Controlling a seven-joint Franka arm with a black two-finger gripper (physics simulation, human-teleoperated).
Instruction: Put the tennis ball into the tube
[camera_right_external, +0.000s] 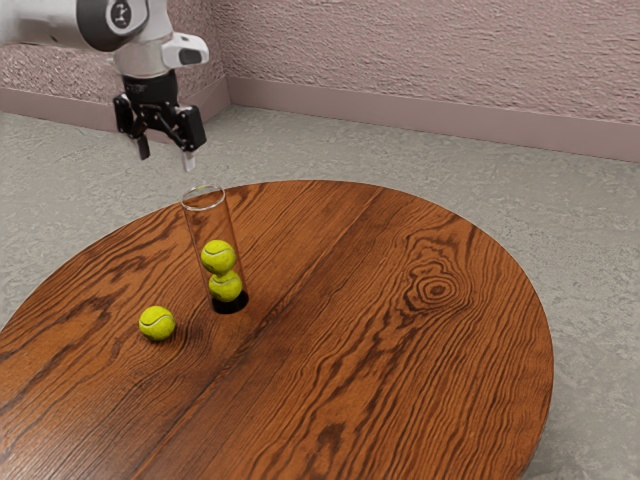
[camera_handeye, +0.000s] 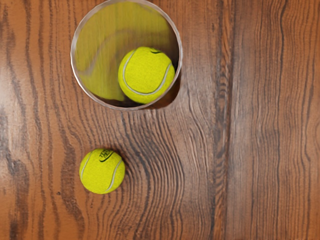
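The black gripper (camera_right_external: 166, 160) hangs above and slightly to the exterior view's left of the tube's rim, its two fingers apart with nothing between them. A clear tube (camera_right_external: 204, 201) with a black base stands upright on the table. Inside it two yellow-green tennis balls (camera_right_external: 218, 257) are stacked at the bottom. Another tennis ball (camera_right_external: 157, 323) lies loose on the wood beside the tube's base. From the hand, the round tube rim (camera_handeye: 73, 57) frames the upper ball (camera_handeye: 146, 75), and the loose ball (camera_handeye: 102, 171) rests outside it.
A round brown wooden table (camera_right_external: 400, 340) carries the tube and the loose ball. Its curved far edge runs close behind the tube. Beyond are a grey floor (camera_right_external: 590, 230) and a pinkish textured wall (camera_right_external: 430, 60).
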